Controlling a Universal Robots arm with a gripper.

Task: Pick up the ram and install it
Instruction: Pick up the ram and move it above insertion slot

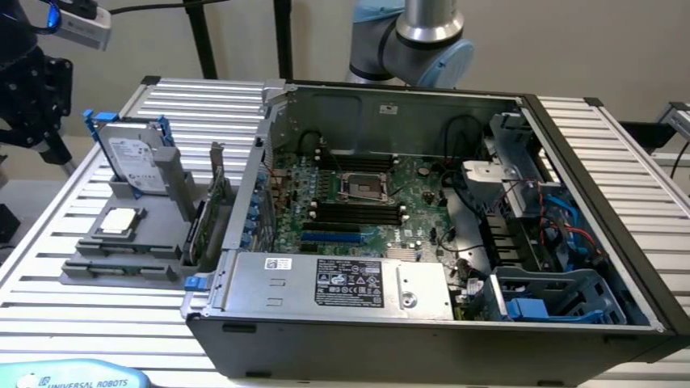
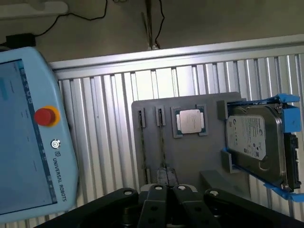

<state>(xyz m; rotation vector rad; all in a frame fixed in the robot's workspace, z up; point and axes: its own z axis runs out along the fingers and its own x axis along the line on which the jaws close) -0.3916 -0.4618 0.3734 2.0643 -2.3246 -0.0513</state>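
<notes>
Open air above the gray holder [image 2: 194, 156]; standing hard drive [image 2: 256, 137] and case wall [image 1: 276, 121] close beside

Items as I see them:
- My gripper [image 2: 167, 187]: black, matt, plastic-looking.
- Table [image 1: 54, 307]: ribbed bare-metal slats with a satin sheen.
- Computer case [image 1: 410, 109]: dull grey sheet metal inside, matt black outer walls.
- Power supply [image 1: 258, 283]: pale, smooth metal with a printed label [image 1: 347, 284].
- Motherboard [image 1: 410, 190]: green lacquered board.
- Holder [image 2: 190, 156]: matt grey plastic.
- Hard drive [image 2: 256, 137]: smooth bright metal lid with a white paper sticker.
- Caddy [image 2: 285, 102]: blue plastic.
- Processor [image 2: 190, 121]: satin metal cap.
- Pendant [image 2: 28, 142]: smooth pale-blue plastic with a glossy red button [image 2: 45, 116].
</notes>
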